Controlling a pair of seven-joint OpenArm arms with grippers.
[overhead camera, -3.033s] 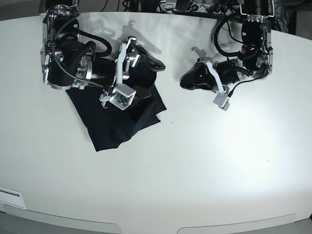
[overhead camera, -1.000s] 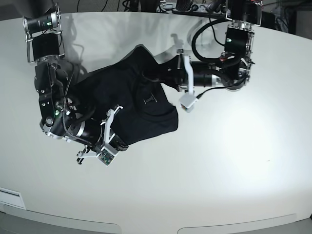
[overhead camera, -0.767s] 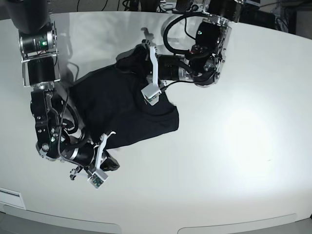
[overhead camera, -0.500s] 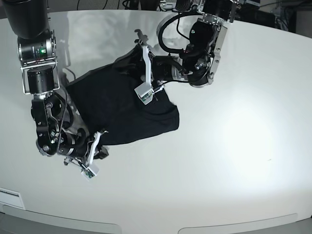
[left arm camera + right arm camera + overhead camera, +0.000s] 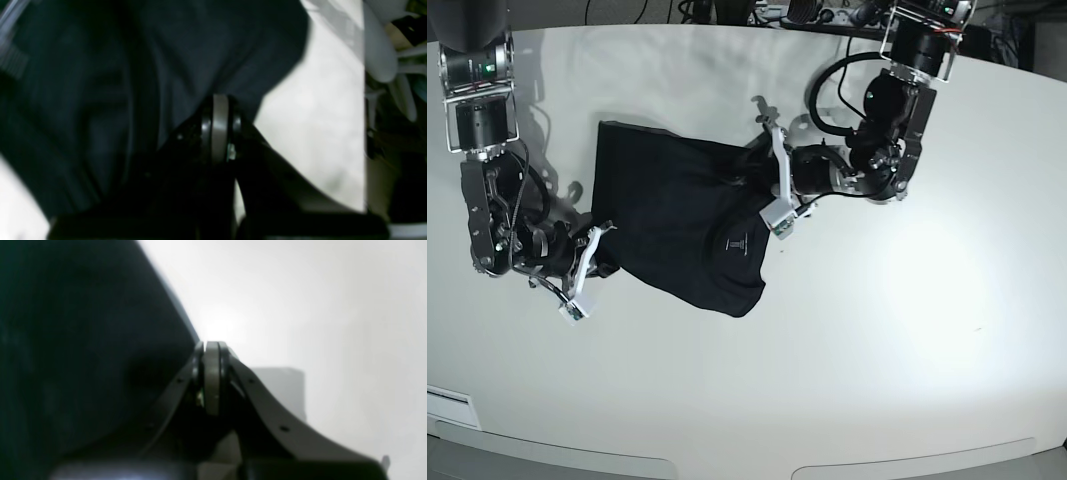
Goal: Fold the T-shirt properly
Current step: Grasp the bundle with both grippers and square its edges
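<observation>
The black T-shirt [image 5: 667,205] is held up over the white table [image 5: 897,330], with a small pale logo [image 5: 737,243] near its front right corner. My left gripper [image 5: 749,165] is at the shirt's right back edge. In the left wrist view it [image 5: 215,110] is shut with black fabric [image 5: 100,83] bunched at its tip. My right gripper [image 5: 605,262] is at the shirt's left front edge. In the right wrist view it [image 5: 211,350] is shut right at the fabric's border [image 5: 83,340].
Cables and equipment [image 5: 807,12] run along the table's back edge. A white label [image 5: 447,405] sits at the front left corner. Bare white table [image 5: 907,300] stretches to the right and front of the shirt.
The shirt has been pulled flatter and shifted, and its left edge is now straight. My right gripper moved down at the shirt's edge. My left gripper moved forward and right.
</observation>
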